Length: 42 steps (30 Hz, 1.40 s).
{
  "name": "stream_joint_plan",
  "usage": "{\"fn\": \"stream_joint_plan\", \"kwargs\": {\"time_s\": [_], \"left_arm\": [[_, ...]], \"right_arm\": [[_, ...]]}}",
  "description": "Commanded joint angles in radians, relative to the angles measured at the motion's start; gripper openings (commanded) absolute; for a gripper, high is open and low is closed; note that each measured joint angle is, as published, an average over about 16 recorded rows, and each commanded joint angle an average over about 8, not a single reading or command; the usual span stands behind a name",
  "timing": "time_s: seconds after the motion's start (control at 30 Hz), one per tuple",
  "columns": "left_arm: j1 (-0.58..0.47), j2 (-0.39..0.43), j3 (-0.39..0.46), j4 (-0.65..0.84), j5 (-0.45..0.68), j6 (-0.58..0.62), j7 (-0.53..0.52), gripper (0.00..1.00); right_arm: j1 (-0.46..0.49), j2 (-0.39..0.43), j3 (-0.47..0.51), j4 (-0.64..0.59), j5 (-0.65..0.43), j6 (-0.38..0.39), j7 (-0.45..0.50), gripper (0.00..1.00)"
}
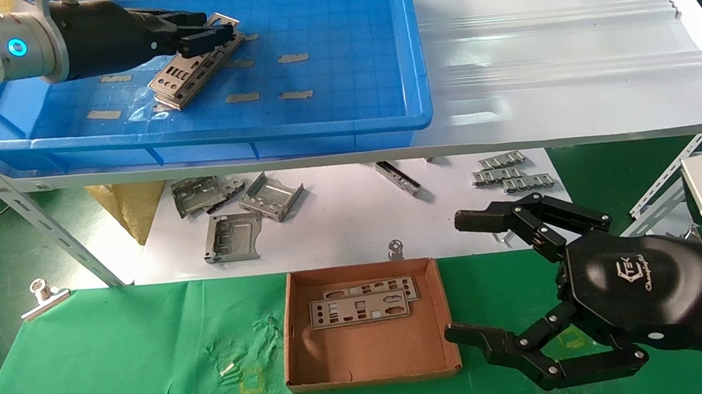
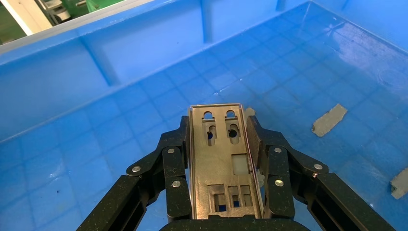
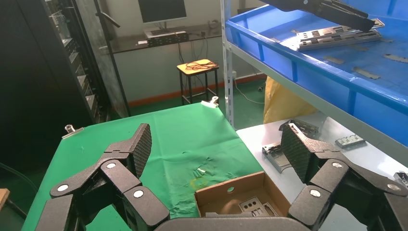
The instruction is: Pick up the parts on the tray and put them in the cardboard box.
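From the head view, the left pincer (image 1: 207, 37) reached deep into the large shallow bright-blue plastic tray (image 1: 382, 117) on the upper shelf, its black fingers closed across the far end of the top flat silver punched metal plate (image 1: 197, 68) of a small stack, probably so that only one plate would come away. Strips of tan tape (image 1: 292, 58) lay on the tray floor near the stack. Below, on the green-covered surface, the small shallow brown cardboard box (image 1: 368, 356) already held two such plates (image 1: 361, 304) lying flat against its far wall, so the task looked partly done. The right pincer (image 1: 486, 280) hung just beside the box with its fingers spread wide and empty, seemingly parked clear of the drop spot. Bent grey metal brackets (image 1: 235, 214) lay on the white sheet under the shelf, not part of the job. In the left wrist view, the plate (image 2: 223, 166) sat lengthwise between the two finger pads (image 2: 254, 139), pinched by its long edges, a hold that should keep so thin a sheet from swinging. In the right wrist view, the open fingers (image 3: 139, 149) framed the box (image 3: 235, 192) below, and the left arm showed far off over the tray (image 3: 308, 67).
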Motion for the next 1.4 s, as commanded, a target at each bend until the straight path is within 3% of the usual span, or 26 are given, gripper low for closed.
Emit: {"fn": "stream_joint_plan", "kwargs": {"time_s": [0.03,0.23,0.6,0.8,1.13,1.4], "left_arm": [[0.0,0.002,0.0,0.002,0.0,-0.005,-0.001,0.0],[-0.02,-0.007,-0.01,-0.016,-0.016,0.078,0.006,0.0],[-0.025,-0.058,-0.028,-0.075,-0.054,0.525,0.094,0.0],[0.03,-0.067,-0.023,-0.164,-0.093,0.674,0.181,0.0],[0.292,-0.152,0.154,-0.607,-0.255,0.665,0.248,0.0],[0.454,-0.101,0.223,-0.652,-0.193,0.479,0.331,0.0]], "right_arm": [[0.0,0.0,0.0,0.0,0.0,0.0,0.0,1.0],[0.0,0.0,0.0,0.0,0.0,0.0,0.0,1.0],[0.0,0.0,0.0,0.0,0.0,0.0,0.0,1.0],[0.0,0.0,0.0,0.0,0.0,0.0,0.0,1.0],[0.0,0.0,0.0,0.0,0.0,0.0,0.0,1.0],[0.0,0.0,0.0,0.0,0.0,0.0,0.0,1.0]]}}
